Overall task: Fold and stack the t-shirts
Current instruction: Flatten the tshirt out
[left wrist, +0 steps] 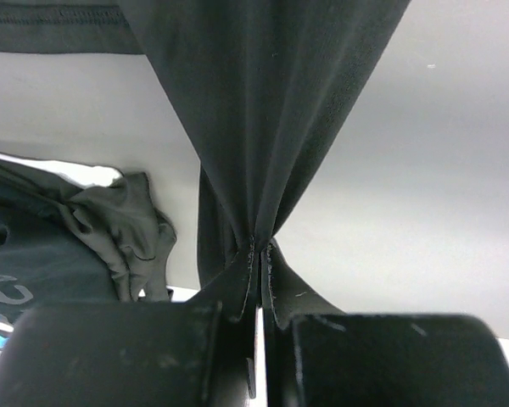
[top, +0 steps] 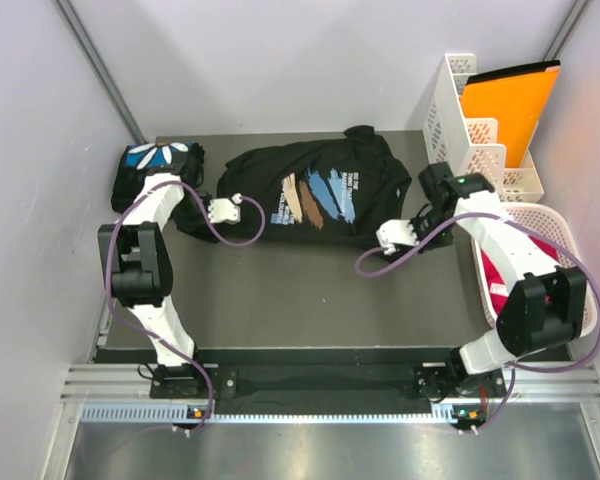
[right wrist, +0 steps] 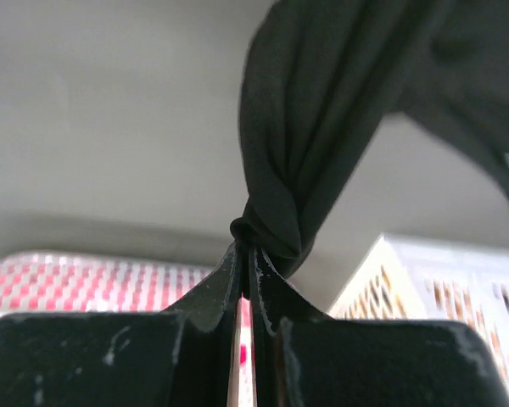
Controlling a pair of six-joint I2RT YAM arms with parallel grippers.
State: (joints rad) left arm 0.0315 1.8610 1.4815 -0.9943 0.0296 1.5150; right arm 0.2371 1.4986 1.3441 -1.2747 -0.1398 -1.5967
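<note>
The left gripper (top: pixel 223 209) and the right gripper (top: pixel 394 234) are both squeezed tight, each pinching the black t-shirt (top: pixel 325 185). The left arm (top: pixel 140 262) and the right arm (top: pixel 540 300) bend and lean in from the front edge of the worktop (top: pixel 310 290).

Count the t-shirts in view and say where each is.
2. One t-shirt with white petals lies bunched at the table's far left corner; the brush-stroke t-shirt is mid-table, pinched by the left claw and right claw. The basket may hide more.

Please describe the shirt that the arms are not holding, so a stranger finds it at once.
Start at the dark table and go to its far left corner. A small black shirt bundle lies there. Unlike the spread shirt beside it, its print is blue with white petals.
</note>
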